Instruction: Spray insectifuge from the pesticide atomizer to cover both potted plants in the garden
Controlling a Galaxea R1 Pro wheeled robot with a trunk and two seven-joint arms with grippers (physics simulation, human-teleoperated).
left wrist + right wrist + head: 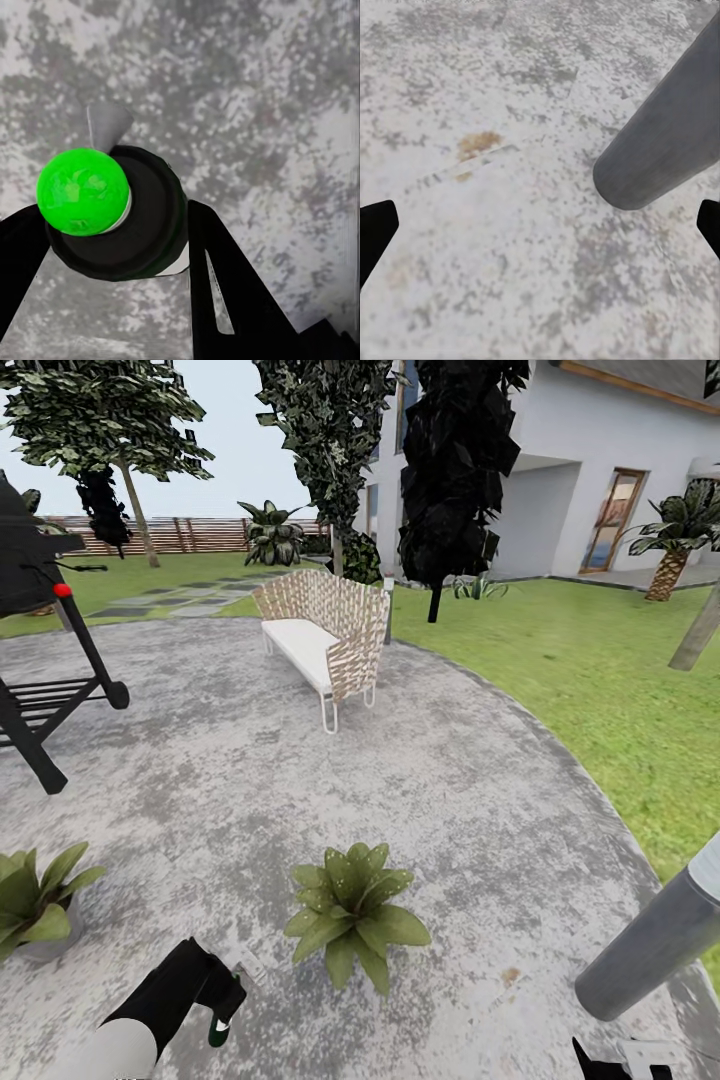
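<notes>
Grey patio stone [300,780] lies under the left gripper [222,1000] clamped on the pesticide atomizer [120,214]; aim its nozzle squarely at the potted plant [352,908] just ahead, right gripper [540,225] apart.

Potted plants [352,913] on stone patio [250,780]

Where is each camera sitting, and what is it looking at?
Head view: high up, looking down over the round grey stone patio and leafy potted plant; left gripper shows.
Left wrist view: looks down at the dark green-bottomed bottle between black fingers.
Right wrist view: faces patio and grey post.
All share the patio.
</notes>
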